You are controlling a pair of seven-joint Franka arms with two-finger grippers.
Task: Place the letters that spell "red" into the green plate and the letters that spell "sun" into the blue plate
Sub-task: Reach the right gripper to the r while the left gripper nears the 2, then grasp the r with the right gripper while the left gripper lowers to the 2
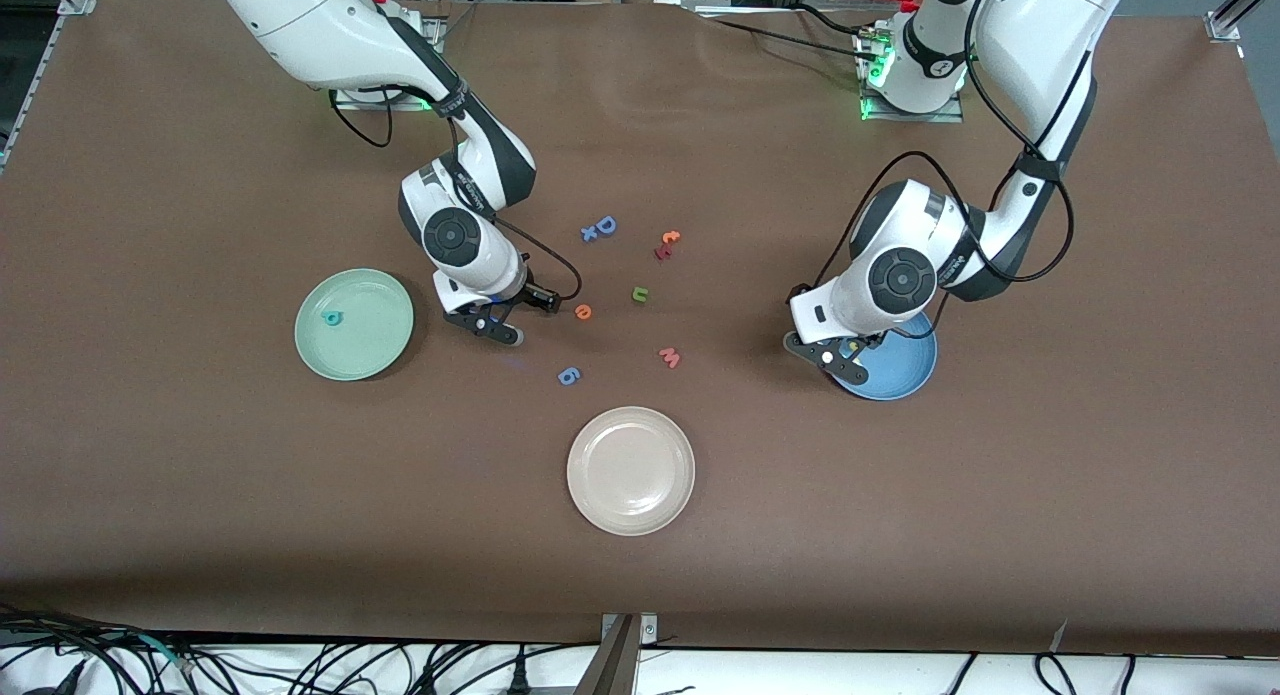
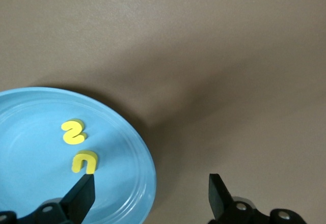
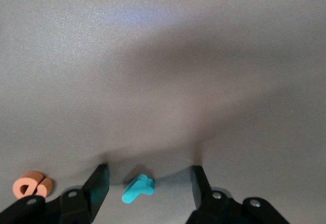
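A small teal "r" lies flat on the table between the fingers of my right gripper, which is open and touches nothing. The orange "e" lies just beside that gripper. The larger teal "d" rests in the green plate. The green "n" sits on the table, mid-table. My left gripper hangs open and empty over the rim of the blue plate. In that plate lie the yellow "s" and the yellow "u".
A blue "D" and a red and orange pair lie farther from the front camera than the "n". A pink "w" and a blue "6" lie nearer, and a cream plate nearer still.
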